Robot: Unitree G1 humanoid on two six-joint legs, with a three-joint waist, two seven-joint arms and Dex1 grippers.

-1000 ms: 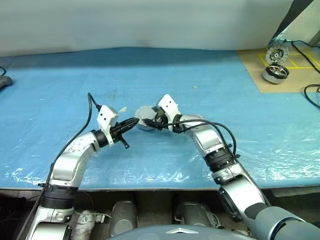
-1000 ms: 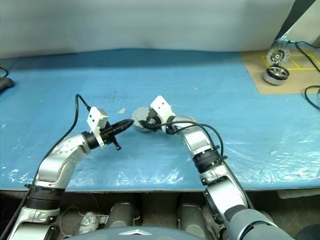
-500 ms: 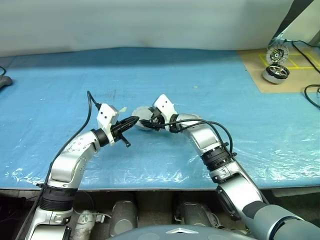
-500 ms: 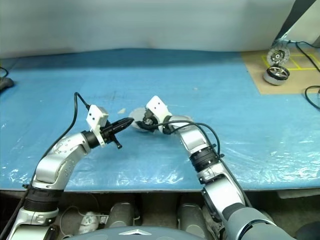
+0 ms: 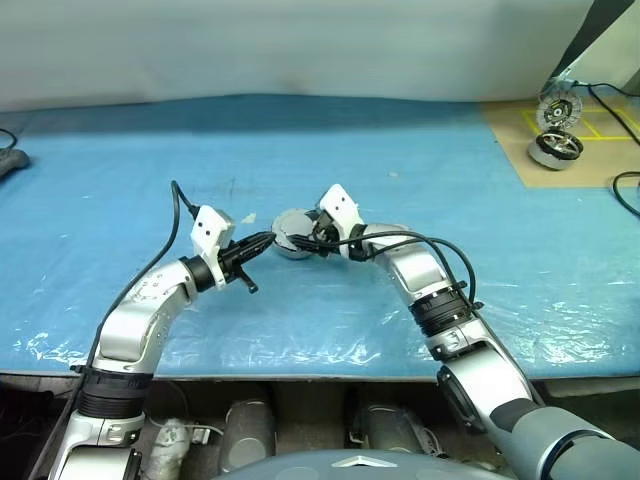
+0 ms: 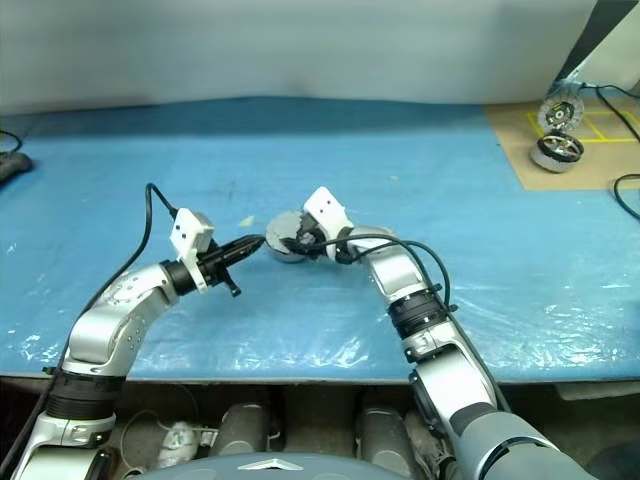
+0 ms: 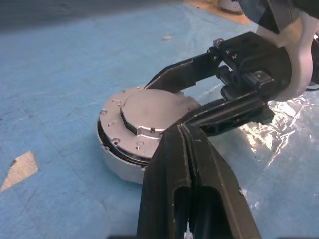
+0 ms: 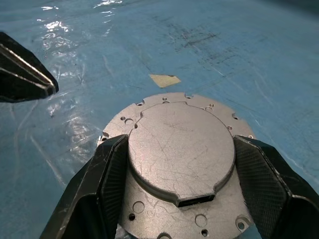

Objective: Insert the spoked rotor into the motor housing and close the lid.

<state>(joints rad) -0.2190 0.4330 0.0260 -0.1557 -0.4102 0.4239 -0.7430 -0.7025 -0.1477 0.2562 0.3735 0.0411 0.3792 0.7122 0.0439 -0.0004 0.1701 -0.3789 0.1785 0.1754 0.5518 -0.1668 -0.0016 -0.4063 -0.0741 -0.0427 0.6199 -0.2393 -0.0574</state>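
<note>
A wide table draped in glossy blue plastic sheeting [image 5: 420, 150] spreads beyond both grippers; a plain pale grey wall [image 5: 300, 45] rises behind it; a flat brown cardboard board [image 5: 590, 150] lies far right of the right gripper.

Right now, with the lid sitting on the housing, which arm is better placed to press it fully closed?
Probably the right. The right gripper already straddles the lid on the motor housing, fingers on both sides. The left gripper is shut, its tip beside the lid's edge.

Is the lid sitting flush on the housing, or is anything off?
Not flush: the lid sits tilted on the motor housing, with a dark gap open on one side. The right gripper straddles it with jaws on either side.
</note>
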